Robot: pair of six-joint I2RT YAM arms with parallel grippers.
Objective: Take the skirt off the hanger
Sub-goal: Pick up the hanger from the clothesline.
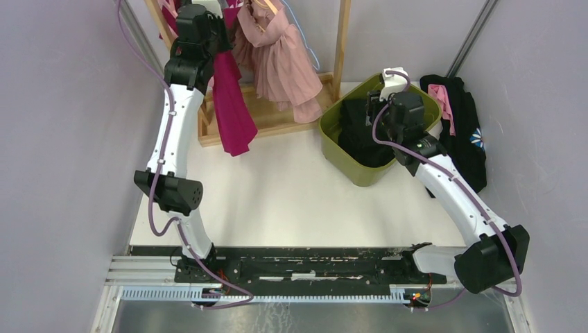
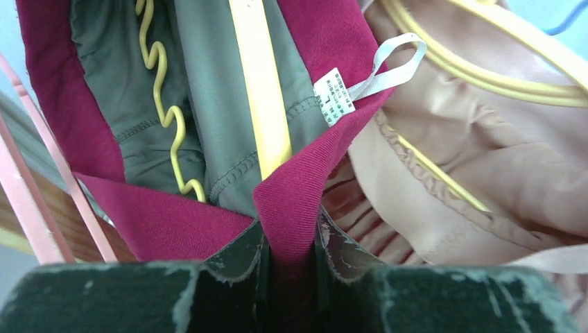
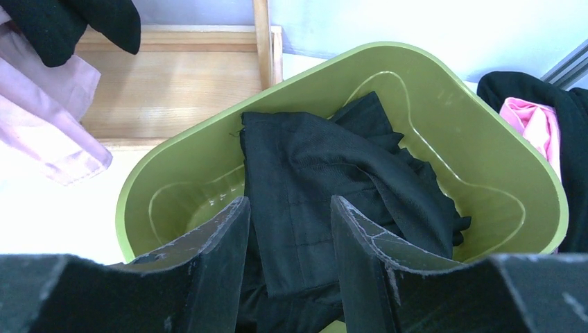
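Top view, left gripper (image 1: 219, 52): raised at the wooden rack (image 1: 341, 41), against the top of the crimson skirt (image 1: 232, 114), which hangs straight down below the fingers.
Top view, neighbours: a pink dress (image 1: 281, 62) hangs just beside the skirt, on the hand's right.
Top view, right gripper (image 1: 378, 107): well apart from the rack, poised over the green bin (image 1: 360, 173) and the black garment (image 1: 360, 135) inside it.
Left wrist view, grip: jaws narrow, pinched on a fold of the skirt's crimson edge – fabric fills the gap between the fingers (image 2: 236, 257).
Left wrist view, ahead of the fingers: the grey-green lining, a yellow hanger (image 2: 260, 90) running through the opened waist, and a size tag (image 2: 334, 96) on a white loop.
Left wrist view, attachment: probably clipped or draped on that hanger; the fastening itself is not visible.
Right wrist view, hand: jaws standing apart, holding nothing, with the black garment directly beneath and ahead.
Risk, slip: only a thin fold is pinched, so a hard pull could strip it from the pads.
Risk, snag: the white loop or waistband could catch on the hanger – dragging the hanger off the rail.
Risk, neighbour: the dress could get dragged along.
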